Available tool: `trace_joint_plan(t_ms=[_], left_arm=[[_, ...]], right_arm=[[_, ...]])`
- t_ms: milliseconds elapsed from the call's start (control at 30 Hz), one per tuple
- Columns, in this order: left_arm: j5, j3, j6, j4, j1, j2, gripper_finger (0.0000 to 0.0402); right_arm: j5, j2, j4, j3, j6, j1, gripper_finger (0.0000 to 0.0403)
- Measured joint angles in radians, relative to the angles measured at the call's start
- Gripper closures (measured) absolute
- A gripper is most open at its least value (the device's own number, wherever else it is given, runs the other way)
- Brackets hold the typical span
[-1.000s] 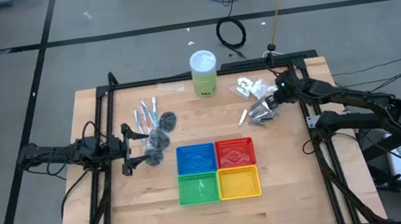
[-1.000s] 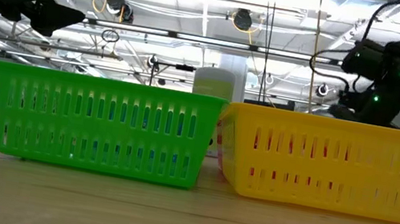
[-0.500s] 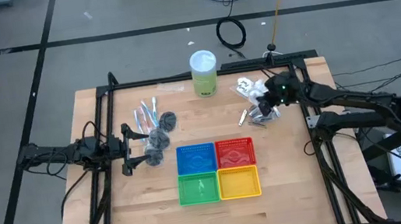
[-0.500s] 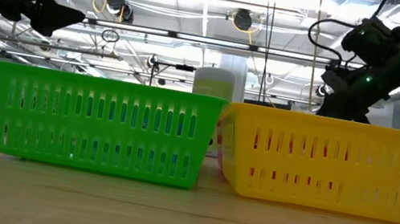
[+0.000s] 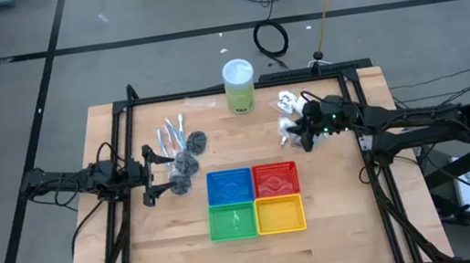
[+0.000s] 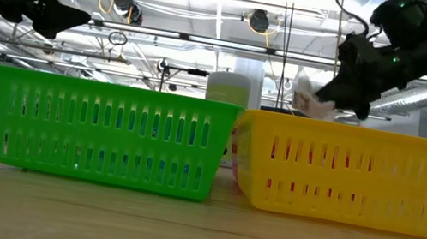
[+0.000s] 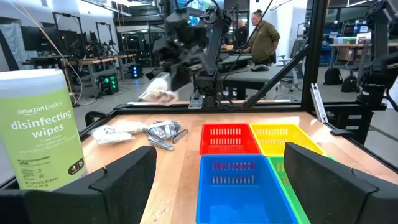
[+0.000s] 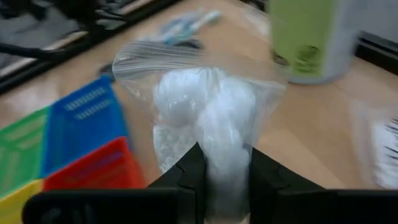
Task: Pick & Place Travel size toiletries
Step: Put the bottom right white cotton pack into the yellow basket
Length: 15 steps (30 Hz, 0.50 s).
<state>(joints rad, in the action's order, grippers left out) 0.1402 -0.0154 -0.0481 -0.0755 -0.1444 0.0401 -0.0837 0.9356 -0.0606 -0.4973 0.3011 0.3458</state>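
Carrying a clear plastic sachet of white pieces [image 8: 199, 118] pinched between its narrowed fingers, the right gripper [image 5: 306, 131] hung above the table's far right part, beside the small heap of white sachets and silver foil tubes [image 7: 143, 130] that lay on the wood there. The low view showed the sachet lifted clear of the table, above the rim of the yellow basket [image 6: 361, 175]. The left gripper [image 5: 156, 172] waited on the left side with its fingers spread wide and nothing between them, just beside the dark grey puffs [image 5: 186, 164] and the clear-wrapped sticks [image 5: 171, 133]. A green tub of disinfecting wipes [image 5: 239, 86] stood at the far edge, between the two groups of toiletries.

By the look of it, the pick was done and the carry was in hand. The four baskets sat together in the near middle: blue basket [image 5: 230, 186] and red basket [image 5: 276, 179] on the far row, green basket [image 5: 233, 221] and yellow on the near row. The red one lay nearest the loaded gripper. The next move would call for swinging the sachet leftward and nearer over one basket, which one could not be told, then lowering inside the rim before letting go, since the light, floppy bag could snag on a basket's edge.
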Motion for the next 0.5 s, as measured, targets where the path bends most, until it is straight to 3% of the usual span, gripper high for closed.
trace_joint_plan(t_ms=[500], left_arm=[[0.000, 0.000, 0.000, 0.000, 0.000, 0.000, 0.0055]], right_arm=[[-0.035, 0.005, -0.162, 0.000, -0.052, -0.311, 0.0340]])
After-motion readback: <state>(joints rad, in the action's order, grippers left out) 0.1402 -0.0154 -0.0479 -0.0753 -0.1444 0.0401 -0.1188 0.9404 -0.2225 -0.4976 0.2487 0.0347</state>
